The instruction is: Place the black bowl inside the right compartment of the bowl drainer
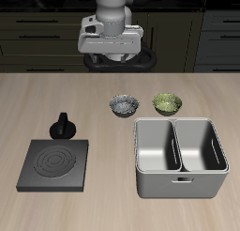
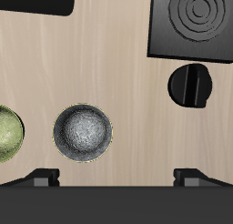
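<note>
One speckled black bowl [image 1: 123,105], upright

My fingers [image 2: 116,178] hang above the far part of the desk [image 1: 94,94], over nothing, with every object nearer the front edge than they are. The black bowl [image 1: 123,105] sits on the desk just beside the other bowl [image 1: 167,104], the two close together without touching. Both lie just behind the bowl drainer [image 1: 181,175], which stands at the near edge with its two bays side by side. The stove plate [image 1: 56,164] lies flat, well apart from the drainer, and a knob [image 1: 63,128] stands just behind it.
</note>
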{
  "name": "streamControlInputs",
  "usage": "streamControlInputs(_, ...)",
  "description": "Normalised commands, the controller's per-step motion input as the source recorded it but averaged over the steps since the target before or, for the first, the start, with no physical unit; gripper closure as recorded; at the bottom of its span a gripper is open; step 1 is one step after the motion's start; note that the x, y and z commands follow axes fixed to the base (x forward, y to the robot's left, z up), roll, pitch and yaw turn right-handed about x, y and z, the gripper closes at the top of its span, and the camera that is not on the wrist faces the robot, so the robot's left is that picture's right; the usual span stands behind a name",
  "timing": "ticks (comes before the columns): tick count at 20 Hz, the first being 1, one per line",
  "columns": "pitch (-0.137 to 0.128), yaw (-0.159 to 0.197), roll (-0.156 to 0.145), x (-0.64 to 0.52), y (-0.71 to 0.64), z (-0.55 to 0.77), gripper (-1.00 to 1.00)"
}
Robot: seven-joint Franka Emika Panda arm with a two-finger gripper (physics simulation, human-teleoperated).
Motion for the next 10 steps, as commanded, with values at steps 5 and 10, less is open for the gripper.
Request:
streamControlInputs(5, 0.021, 0.006, 0.01, 0.02, 0.03, -0.29, -1.0)
streamControlInputs(10, -0.025, 0.031, -0.047, 0.04, -0.02, -0.23, -1.0)
